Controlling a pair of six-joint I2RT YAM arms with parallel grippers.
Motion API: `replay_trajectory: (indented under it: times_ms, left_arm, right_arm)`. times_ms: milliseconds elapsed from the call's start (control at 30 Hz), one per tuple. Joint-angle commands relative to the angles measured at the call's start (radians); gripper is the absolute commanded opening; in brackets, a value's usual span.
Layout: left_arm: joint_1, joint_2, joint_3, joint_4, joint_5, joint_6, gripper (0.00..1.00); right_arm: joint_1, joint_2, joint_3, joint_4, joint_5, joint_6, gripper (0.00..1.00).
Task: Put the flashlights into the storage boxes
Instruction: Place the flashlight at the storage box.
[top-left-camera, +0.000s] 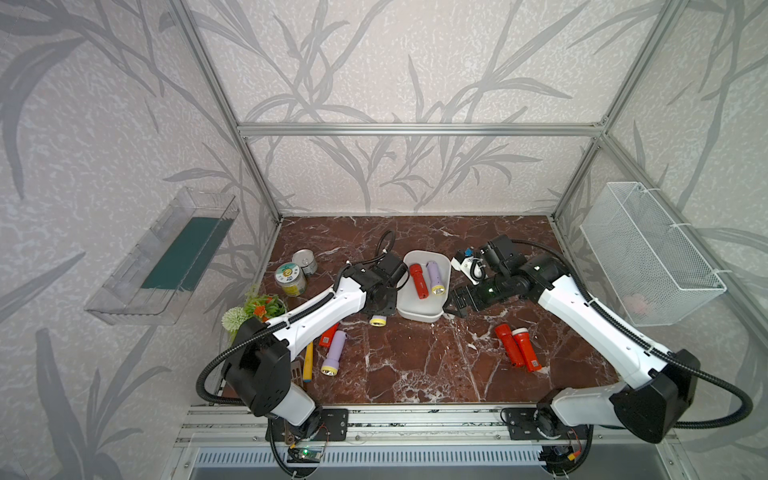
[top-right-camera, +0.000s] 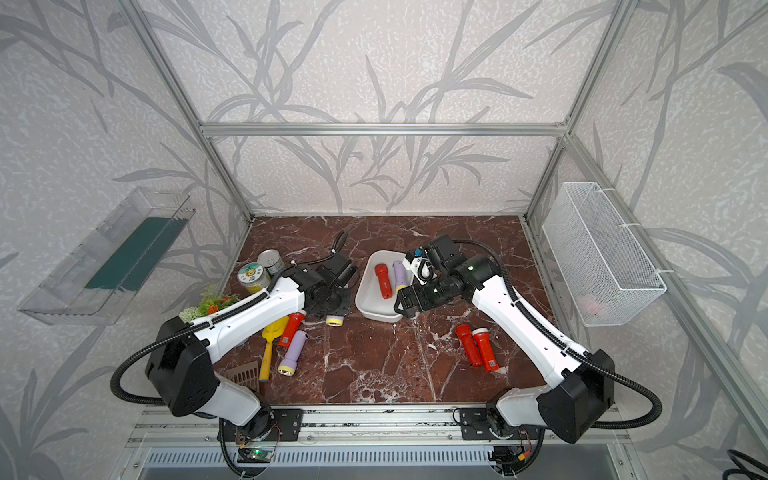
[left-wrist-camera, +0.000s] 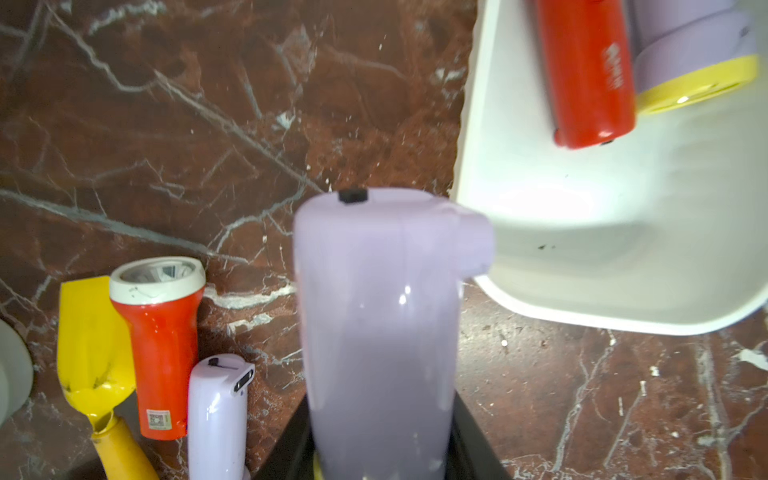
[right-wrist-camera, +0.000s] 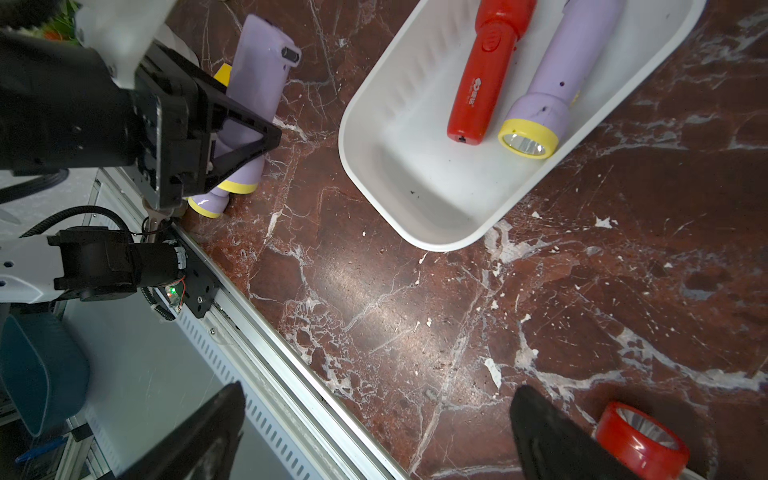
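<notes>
Left claw (top-left-camera: 378, 311) grips lavender flashlight (left-wrist-camera: 378, 311) just beside tub (left-wrist-camera: 582, 249).

White arms (top-left-camera: 332, 307), black joints (top-left-camera: 262, 374), ribbed cables (top-left-camera: 202, 379)

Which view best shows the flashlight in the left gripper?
The right wrist view: the flashlight shows nearly whole, tail to yellow head. The left wrist view shows only its blurred body; both top views show just its head.

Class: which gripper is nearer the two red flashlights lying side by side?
Right. The right gripper hangs open just behind the red pair; the left gripper, shut on a lavender flashlight, is past the tub's other side.
</notes>
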Motion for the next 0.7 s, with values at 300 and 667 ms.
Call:
replay_trajectory:
  times_ms: [300, 667]
  left_arm:
    - [0.011, 0.244, 0.29, -0.055, 0.022, 0.176, 0.27]
    - [0.024, 0.479, 0.56, -0.017, 0.101, 0.249, 0.27]
  right_arm:
    - [0.001, -0.059, -0.011, -0.004, 0.073, 0.038, 0.99]
    - [-0.002, -0.104, -0.032, -0.023, 0.135, 0.074, 0.99]
